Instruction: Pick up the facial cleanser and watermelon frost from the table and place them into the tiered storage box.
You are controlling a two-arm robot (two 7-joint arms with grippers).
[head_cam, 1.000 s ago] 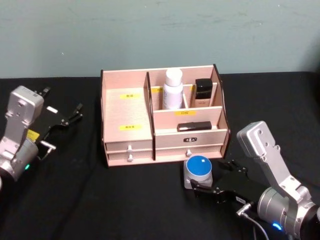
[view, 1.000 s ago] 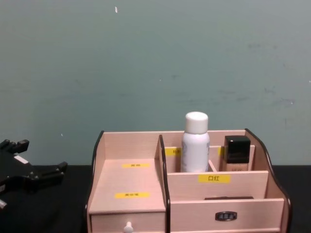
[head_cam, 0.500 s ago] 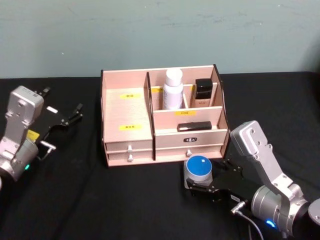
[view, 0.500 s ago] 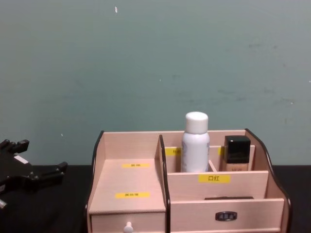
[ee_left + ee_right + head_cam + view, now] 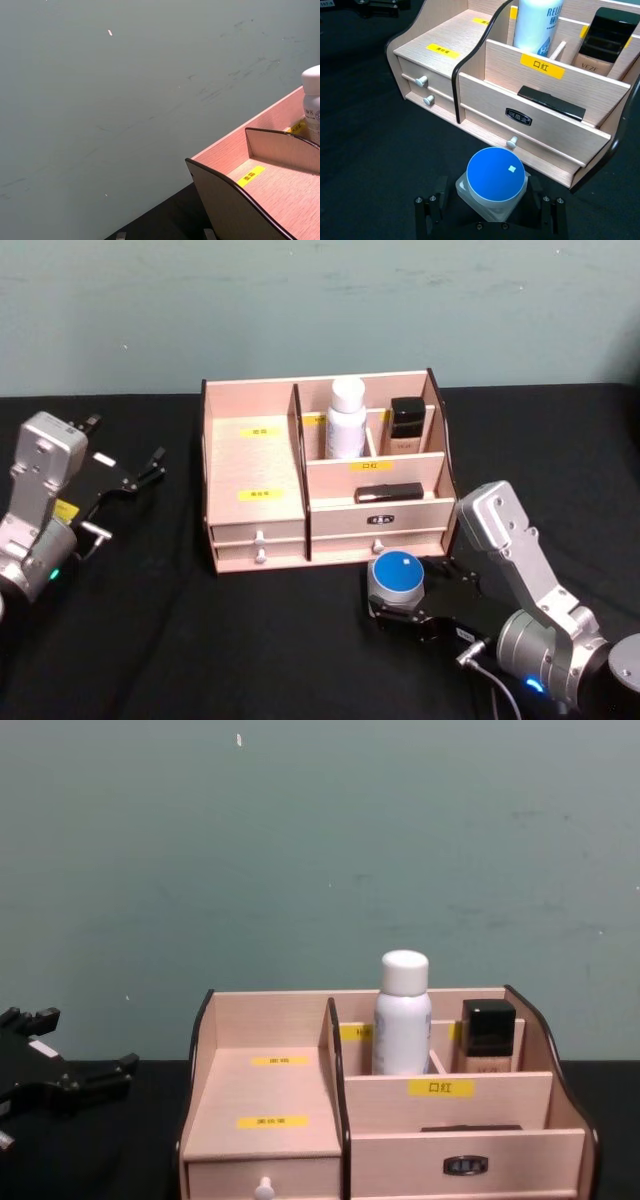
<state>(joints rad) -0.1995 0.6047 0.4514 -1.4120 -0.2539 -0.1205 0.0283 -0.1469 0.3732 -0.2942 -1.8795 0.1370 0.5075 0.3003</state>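
The right pincer (image 5: 491, 200) straddles the blue-lidded jar (image 5: 495, 174) before the tiered storage box (image 5: 540, 131); it is open, not yet gripping. The left pincer (image 5: 127, 438) hangs open, empty.

Pale wooden tiered storage box (image 5: 255, 455) with yellow labels, blue-lidded jar (image 5: 397, 575), white bottle (image 5: 346, 420), black table (image 5: 200, 640)

Tiered storage box (image 5: 255, 475) sat mid-table (image 5: 200, 650), backed toward the wall. Rear tier, right half: tall bottle (image 5: 347, 420) left, squat bottle (image 5: 406, 425) right, divider between. Flat stick (image 5: 388, 493) lay one tier forward. Jar (image 5: 396, 572) stood on the table just before the right drawer (right gripper (image 5: 398, 592) straddling it). Left gripper (image 5: 125, 445) was well left of the box.
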